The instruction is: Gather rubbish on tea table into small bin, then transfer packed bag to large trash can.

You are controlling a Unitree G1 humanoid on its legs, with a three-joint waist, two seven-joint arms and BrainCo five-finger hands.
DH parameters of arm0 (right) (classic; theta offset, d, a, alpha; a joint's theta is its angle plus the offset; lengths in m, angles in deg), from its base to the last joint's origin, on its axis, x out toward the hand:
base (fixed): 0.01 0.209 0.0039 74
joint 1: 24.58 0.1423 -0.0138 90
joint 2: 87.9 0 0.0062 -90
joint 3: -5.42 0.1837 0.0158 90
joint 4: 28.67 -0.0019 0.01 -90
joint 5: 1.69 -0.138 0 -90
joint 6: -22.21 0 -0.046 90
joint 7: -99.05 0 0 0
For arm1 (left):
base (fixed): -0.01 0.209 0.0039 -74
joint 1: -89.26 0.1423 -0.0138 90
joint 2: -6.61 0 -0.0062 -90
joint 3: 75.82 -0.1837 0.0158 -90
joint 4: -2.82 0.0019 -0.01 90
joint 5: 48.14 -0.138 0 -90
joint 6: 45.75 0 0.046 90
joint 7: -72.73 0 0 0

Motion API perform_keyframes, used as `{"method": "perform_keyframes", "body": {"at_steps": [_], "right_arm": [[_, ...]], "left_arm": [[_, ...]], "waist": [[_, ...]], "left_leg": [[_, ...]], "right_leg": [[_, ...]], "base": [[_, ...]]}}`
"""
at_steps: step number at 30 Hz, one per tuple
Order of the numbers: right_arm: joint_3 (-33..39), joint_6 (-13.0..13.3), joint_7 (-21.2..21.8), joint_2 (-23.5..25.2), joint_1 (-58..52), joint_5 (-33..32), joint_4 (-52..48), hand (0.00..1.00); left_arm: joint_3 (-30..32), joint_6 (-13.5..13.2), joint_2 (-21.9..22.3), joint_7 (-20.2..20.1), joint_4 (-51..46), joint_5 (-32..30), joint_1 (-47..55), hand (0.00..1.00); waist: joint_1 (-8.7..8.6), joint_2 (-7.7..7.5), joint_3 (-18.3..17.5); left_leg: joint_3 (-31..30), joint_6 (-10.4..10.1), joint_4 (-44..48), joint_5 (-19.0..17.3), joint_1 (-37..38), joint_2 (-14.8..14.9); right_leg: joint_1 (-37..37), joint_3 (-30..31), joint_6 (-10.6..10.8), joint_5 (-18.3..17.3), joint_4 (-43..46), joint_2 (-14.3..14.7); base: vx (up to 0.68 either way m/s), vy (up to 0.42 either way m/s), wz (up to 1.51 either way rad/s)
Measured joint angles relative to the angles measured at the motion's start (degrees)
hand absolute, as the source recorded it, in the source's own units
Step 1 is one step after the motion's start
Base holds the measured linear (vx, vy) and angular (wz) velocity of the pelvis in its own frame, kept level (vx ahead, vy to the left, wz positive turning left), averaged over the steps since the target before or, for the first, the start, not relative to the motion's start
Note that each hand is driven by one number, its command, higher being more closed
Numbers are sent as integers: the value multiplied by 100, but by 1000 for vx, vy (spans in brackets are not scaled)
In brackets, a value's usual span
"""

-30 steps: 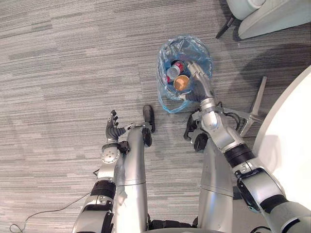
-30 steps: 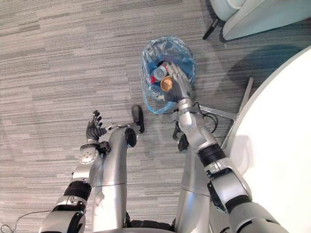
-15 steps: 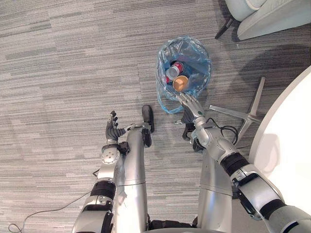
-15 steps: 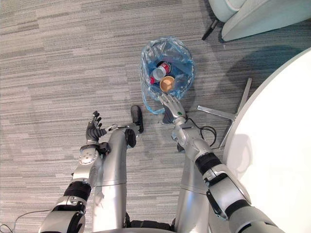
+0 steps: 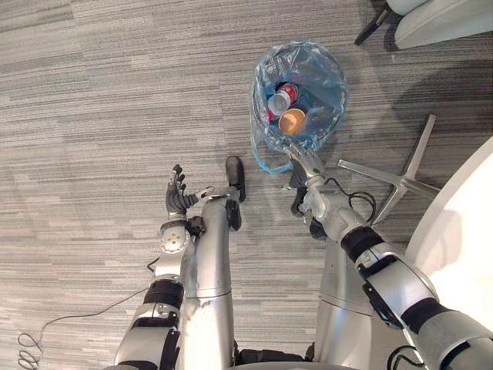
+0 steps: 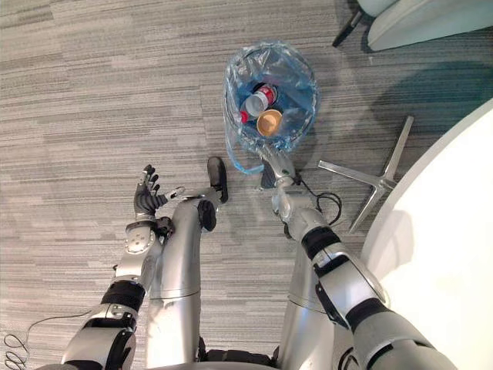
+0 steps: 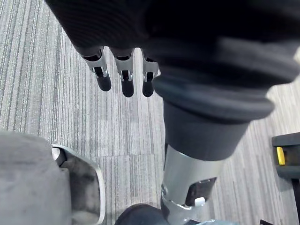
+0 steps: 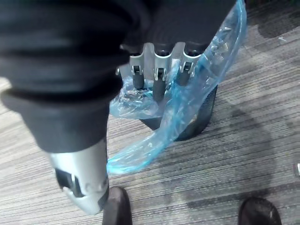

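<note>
Grey carpet floor (image 5: 92, 92): I've drawn my right hand (image 5: 306, 163) out of the small bin (image 8: 200, 118) to the near edge of the blue bag (image 5: 327, 73), fingers straight (rubbish (image 5: 292, 121) lies inside); left hand (image 5: 178, 199) stays slack.

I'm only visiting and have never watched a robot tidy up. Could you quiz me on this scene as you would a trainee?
1. True or false: the small dark bin lined with a blue plastic bag stands on the white round table.
2. What lies in the bag beside the red and silver can? A) a brown paper cup B) a banana C) a book
3. Which of the robot's hands is at the bag's near edge?

Key:
1. False. It stands on the grey carpet floor.
2. A.
3. The right hand, with its fingers straight against the plastic. The left hand hangs open over the floor.
</note>
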Motion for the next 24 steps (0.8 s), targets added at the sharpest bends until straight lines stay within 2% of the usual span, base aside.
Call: {"method": "perform_keyframes", "body": {"at_steps": [1,2,8,24], "right_arm": [[16,-18,-3,10,30,0,13,0],[15,-56,-9,25,106,-3,90,100],[135,-95,-45,119,287,-27,149,100],[475,-168,-138,110,271,-660,230,100]], "left_arm": [[1,1,-3,2,-18,42,-3,0],[2,-3,-10,2,-50,89,-14,0],[-4,4,-11,0,-188,202,-23,0],[-7,30,38,26,-238,198,-43,0]], "waist": [[1,0,0],[5,0,0],[6,0,0],[46,3,-2]], "left_leg": [[-3,3,15,-2,-26,0],[-6,14,35,-10,-81,-1],[-10,-12,77,7,-236,-12],[-20,-14,173,8,-250,17]], "right_leg": [[-25,-1,-8,-7,20,-4],[-86,-1,-18,-15,54,-9],[-278,-7,-63,-56,180,-49],[-291,-1,-83,-73,254,-33]], "base": [[-29,14,4],[-32,13,2],[-22,7,3],[-9,6,0]]}}
